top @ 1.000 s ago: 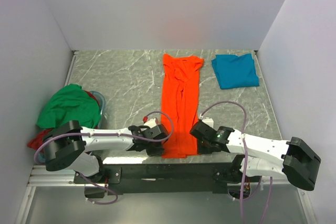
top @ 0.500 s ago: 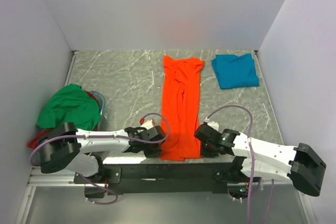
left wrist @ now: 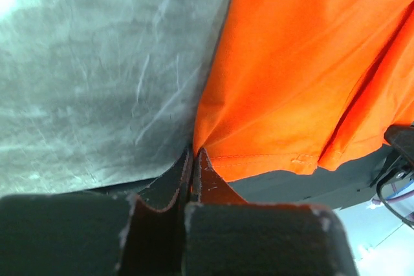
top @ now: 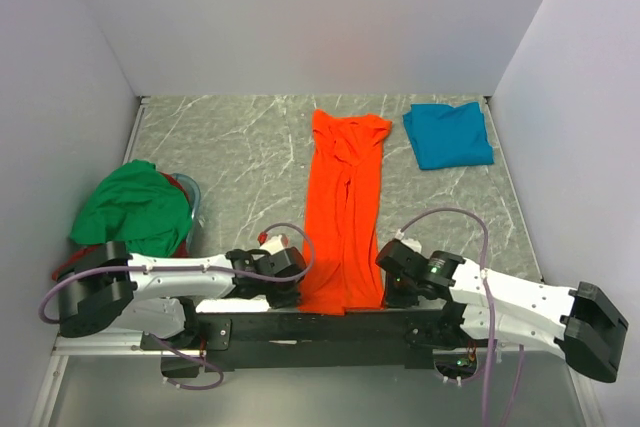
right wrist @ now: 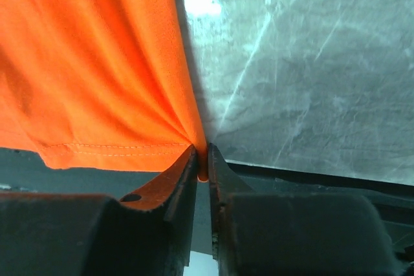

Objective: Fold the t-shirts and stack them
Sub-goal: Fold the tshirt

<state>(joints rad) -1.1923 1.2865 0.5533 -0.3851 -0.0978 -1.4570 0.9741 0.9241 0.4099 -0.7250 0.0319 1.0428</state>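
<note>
The bright orange t-shirt lies folded lengthwise in a long strip down the table's middle, its hem hanging just over the near edge. My left gripper is shut on the hem's left corner, seen in the left wrist view with the orange cloth stretching away. My right gripper is shut on the hem's right corner, seen in the right wrist view with the orange cloth. The teal blue t-shirt lies folded at the back right. The green t-shirt is heaped at the left over the dark red one.
The grey marbled table is walled in white on three sides. The black rail carrying the arm bases runs along the near edge. Purple cables loop above both wrists.
Both grippers have pulled the orange shirt's hem toward the near edge. The whole shirt has slid nearer and stretched straighter. The other shirts have not moved.
</note>
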